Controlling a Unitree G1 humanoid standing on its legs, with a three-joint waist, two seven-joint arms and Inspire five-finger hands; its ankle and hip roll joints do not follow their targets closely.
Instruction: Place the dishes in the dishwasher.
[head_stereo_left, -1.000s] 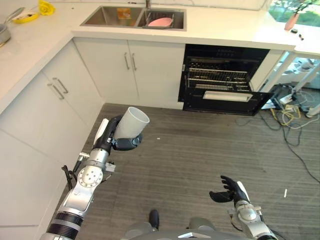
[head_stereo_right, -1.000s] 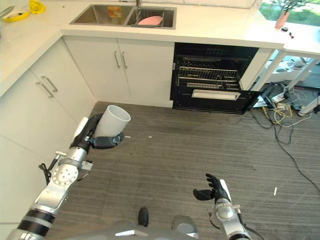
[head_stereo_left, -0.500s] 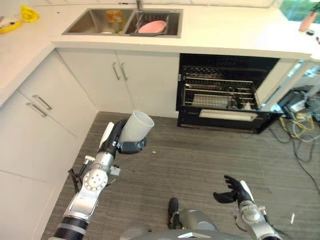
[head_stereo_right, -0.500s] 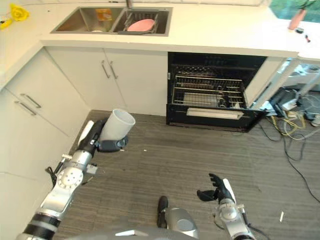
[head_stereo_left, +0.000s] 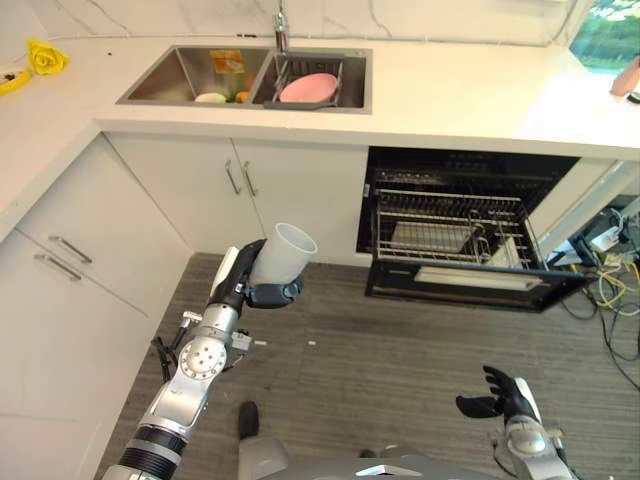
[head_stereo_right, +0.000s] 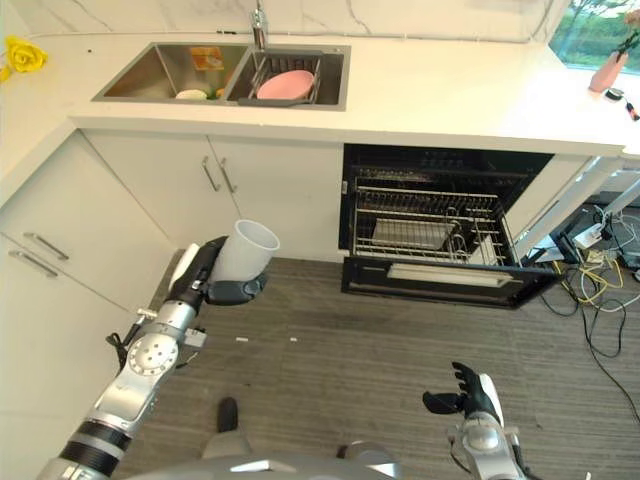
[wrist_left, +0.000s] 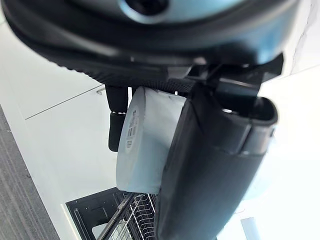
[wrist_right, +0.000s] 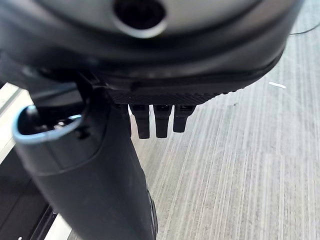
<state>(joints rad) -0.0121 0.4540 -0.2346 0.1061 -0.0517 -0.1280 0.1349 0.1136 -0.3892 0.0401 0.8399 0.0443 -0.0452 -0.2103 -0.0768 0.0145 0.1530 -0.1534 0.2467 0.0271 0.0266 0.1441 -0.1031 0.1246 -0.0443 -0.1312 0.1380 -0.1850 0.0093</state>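
Cup (head_stereo_left: 282, 256), white, tilted mouth-up, clasped by curled left hand (head_stereo_left: 247, 285) well short of open dishwasher (head_stereo_left: 455, 250); could slip mid-carry or knock pulled-out rack (head_stereo_left: 450, 231) if brought in too low; right hand (head_stereo_left: 500, 398) empty, fingers loosely spread, well above floor.

White cup (head_stereo_left: 283, 257) tilted, held aloft; pink plate (head_stereo_left: 308, 88) in sink (head_stereo_left: 160, 85).

Sink (head_stereo_left: 190, 85): set in the counter (head_stereo_left: 470, 95), at the back left.
Plate (head_stereo_left: 308, 88): in the sink's rack.
Dishwasher (head_stereo_left: 465, 235): under the counter, right of the cupboards (head_stereo_left: 290, 195).
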